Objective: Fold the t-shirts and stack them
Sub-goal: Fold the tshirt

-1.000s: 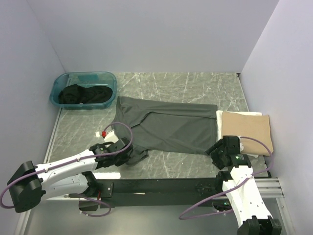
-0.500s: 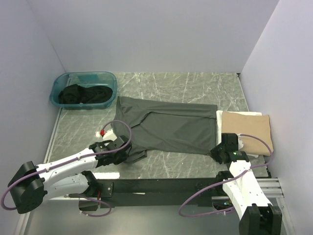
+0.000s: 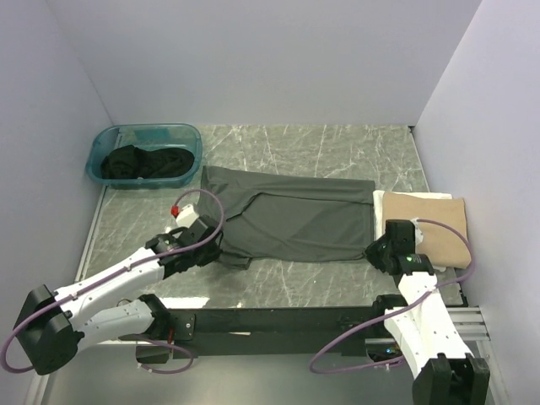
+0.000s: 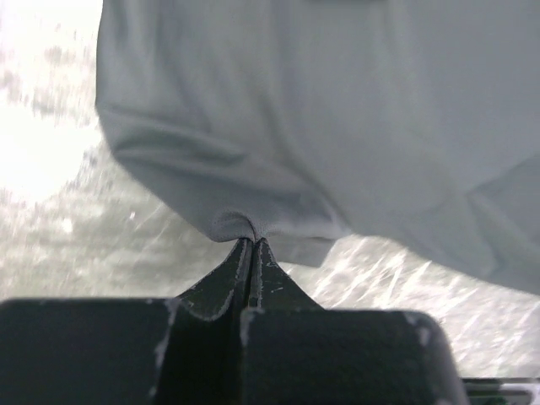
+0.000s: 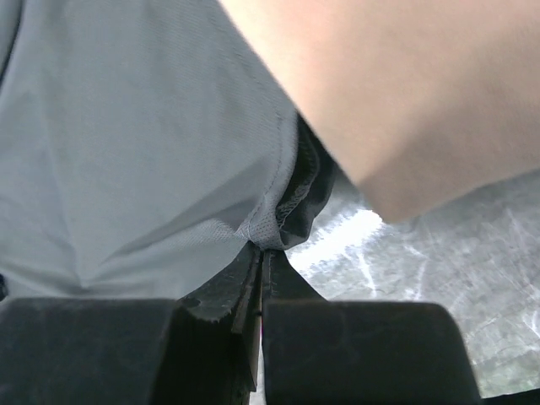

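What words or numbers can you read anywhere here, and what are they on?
There are none to read in any view.
The dark grey t-shirt: plain cloth, no print or label showing.
The tan t-shirt: plain, nothing written.
The teal tub: no sticker or lettering showing.

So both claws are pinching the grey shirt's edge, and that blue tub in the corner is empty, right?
Not empty: the top view shows black clothes lying in the tub. The left claw and right claw do pinch the grey shirt.
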Tool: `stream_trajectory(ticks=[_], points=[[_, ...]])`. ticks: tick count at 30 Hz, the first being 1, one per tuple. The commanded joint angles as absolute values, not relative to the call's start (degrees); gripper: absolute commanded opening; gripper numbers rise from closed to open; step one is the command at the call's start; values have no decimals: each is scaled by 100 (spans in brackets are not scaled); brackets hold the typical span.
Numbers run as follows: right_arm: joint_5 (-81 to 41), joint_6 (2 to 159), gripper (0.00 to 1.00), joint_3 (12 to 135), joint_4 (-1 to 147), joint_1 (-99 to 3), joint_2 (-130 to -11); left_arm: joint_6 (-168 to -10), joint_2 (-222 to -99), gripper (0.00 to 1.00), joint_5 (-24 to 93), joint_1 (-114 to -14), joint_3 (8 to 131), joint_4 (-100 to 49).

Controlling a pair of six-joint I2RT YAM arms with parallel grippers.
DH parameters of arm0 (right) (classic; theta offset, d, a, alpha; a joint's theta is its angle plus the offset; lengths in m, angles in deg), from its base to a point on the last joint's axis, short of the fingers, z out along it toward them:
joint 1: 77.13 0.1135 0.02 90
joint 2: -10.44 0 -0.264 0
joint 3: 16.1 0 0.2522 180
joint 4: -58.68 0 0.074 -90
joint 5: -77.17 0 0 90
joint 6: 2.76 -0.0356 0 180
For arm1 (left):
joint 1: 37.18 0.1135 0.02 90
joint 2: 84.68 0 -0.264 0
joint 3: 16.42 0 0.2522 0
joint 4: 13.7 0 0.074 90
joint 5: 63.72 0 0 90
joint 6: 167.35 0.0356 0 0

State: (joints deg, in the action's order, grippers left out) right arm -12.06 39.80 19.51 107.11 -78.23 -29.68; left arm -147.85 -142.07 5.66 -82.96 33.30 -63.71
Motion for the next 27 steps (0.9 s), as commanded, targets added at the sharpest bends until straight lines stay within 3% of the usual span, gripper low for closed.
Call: stream_trajectory(ticks=[1,27], points=[[-1204,4154,0,2376,10557,-7792,-3139,-14283,-14268,1,598,-7999,3732,-6034],[-1116,4620,0,4468,10188,-7801,-5477,-12762,-16596,1,1151,-6522,6298,-5585]])
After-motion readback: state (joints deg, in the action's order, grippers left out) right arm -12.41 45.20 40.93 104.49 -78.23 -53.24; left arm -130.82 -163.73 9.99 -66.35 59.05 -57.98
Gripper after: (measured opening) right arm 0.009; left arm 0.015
